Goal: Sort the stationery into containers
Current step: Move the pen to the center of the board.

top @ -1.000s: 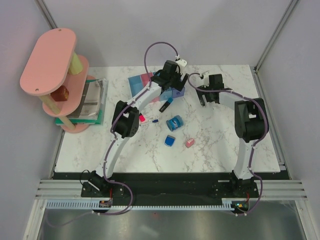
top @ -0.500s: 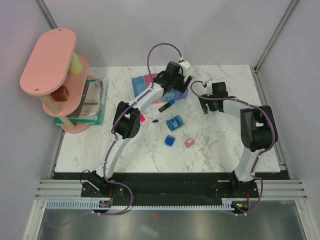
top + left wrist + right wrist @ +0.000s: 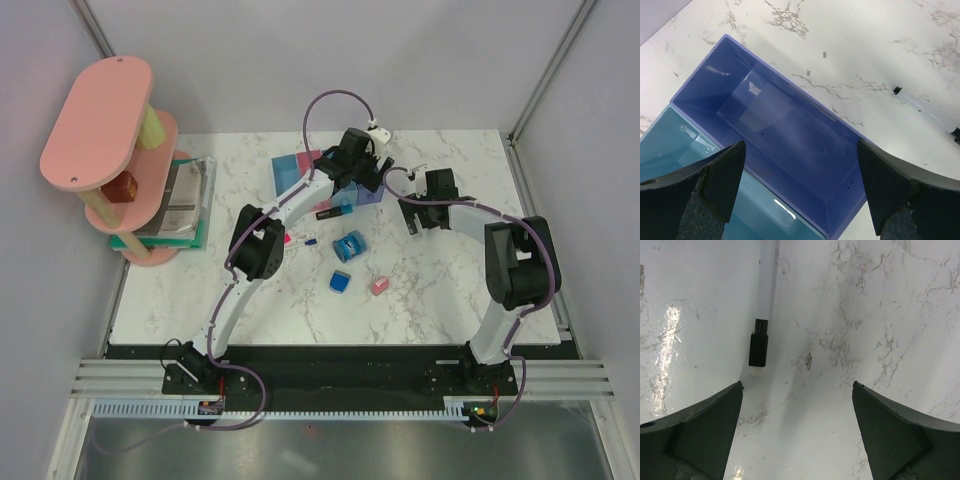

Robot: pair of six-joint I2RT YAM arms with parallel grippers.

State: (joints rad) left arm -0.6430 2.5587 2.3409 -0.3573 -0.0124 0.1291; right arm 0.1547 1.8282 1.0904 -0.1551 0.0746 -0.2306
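Right wrist view: right hand (image 3: 797,405), fingers apart, hovered over the thin pen (image 3: 759,347), off-centre; best centred on the pen before closing.

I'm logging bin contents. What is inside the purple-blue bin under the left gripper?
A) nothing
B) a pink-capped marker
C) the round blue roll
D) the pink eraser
A: in the left wrist view the purple-blue bin shows only its bare floor and walls beneath the open left gripper.
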